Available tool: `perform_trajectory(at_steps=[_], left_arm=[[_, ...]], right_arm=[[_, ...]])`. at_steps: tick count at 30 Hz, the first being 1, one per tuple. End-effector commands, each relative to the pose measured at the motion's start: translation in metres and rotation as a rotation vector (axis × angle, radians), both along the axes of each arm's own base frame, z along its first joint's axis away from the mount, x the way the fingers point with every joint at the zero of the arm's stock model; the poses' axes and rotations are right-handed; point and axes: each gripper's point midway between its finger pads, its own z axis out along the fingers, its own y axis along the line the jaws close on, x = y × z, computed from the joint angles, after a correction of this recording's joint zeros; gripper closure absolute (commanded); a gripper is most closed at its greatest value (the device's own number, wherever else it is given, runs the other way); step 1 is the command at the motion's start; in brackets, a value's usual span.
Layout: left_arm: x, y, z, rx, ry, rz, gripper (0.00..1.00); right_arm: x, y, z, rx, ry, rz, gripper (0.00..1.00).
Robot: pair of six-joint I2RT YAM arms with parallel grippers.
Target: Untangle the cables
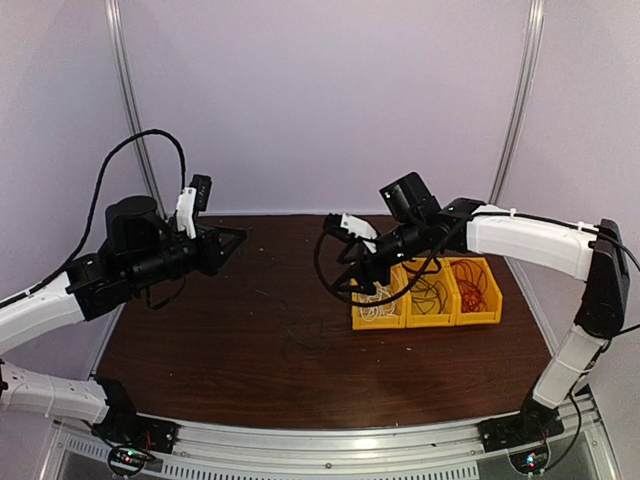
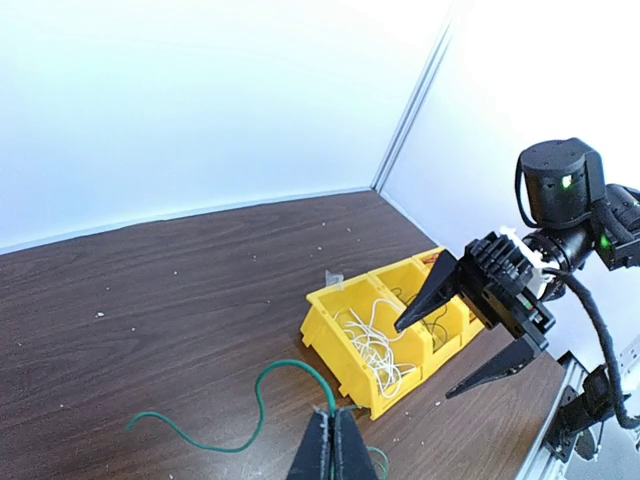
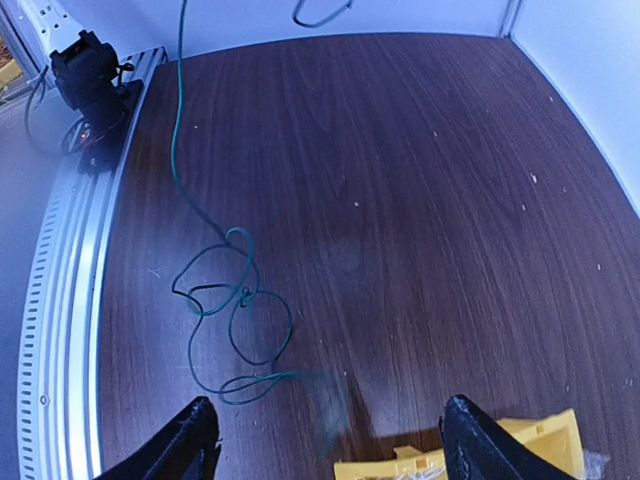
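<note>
Clearly, end of green cable [image 2: 290,363] inside the closed left gripper [image 2: 331,420].

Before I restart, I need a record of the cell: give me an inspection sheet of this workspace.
Surface: dark wood table, a few pale specks.
Job's things: green cable looped and knotted on the table, one strand rising to the left gripper; white cables, black cables and red cables, each in its own compartment of the yellow bin.
Clutter: nothing seen.
Grippers: left gripper shut on the green cable; right gripper open, empty, by the bin.
Cables: thick black arm cable loops beside the right gripper.
Surroundings: white walls, metal rail at the near edge.
</note>
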Motion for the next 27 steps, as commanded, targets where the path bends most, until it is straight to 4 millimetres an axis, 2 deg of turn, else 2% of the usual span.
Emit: perform_trajectory(at_steps=[1, 5, 8, 11, 17, 21, 24, 27], left_arm=[[-0.009, 0.002, 0.032, -0.029, -0.049, -0.032, 1.0], [-0.014, 0.009, 0.056, -0.074, -0.068, -0.017, 1.0], [-0.014, 0.017, 0.07, -0.094, -0.08, 0.019, 1.0], [-0.014, 0.025, 0.085, -0.104, -0.101, 0.052, 1.0], [-0.011, 0.037, 0.122, -0.1, -0.153, 0.104, 1.0], [-0.011, 0.039, 0.149, -0.097, -0.188, 0.111, 1.0], [-0.013, 0.042, 0.172, -0.099, -0.217, 0.115, 1.0], [-0.013, 0.047, 0.19, -0.098, -0.226, 0.141, 1.0]], right_arm=[[-0.014, 0.047, 0.029, 0.117, -0.122, 0.149, 0.21], [-0.032, 0.078, 0.012, 0.128, -0.033, 0.23, 0.19], [-0.058, 0.097, -0.022, 0.077, -0.006, 0.277, 0.18], [-0.077, 0.108, -0.047, 0.06, 0.002, 0.318, 0.18], [-0.097, 0.137, -0.072, 0.052, 0.017, 0.376, 0.17], [-0.097, 0.155, -0.08, 0.056, -0.004, 0.355, 0.16], [-0.081, 0.164, -0.079, 0.072, -0.049, 0.268, 0.17], [-0.069, 0.164, -0.079, 0.067, -0.084, 0.2, 0.19]])
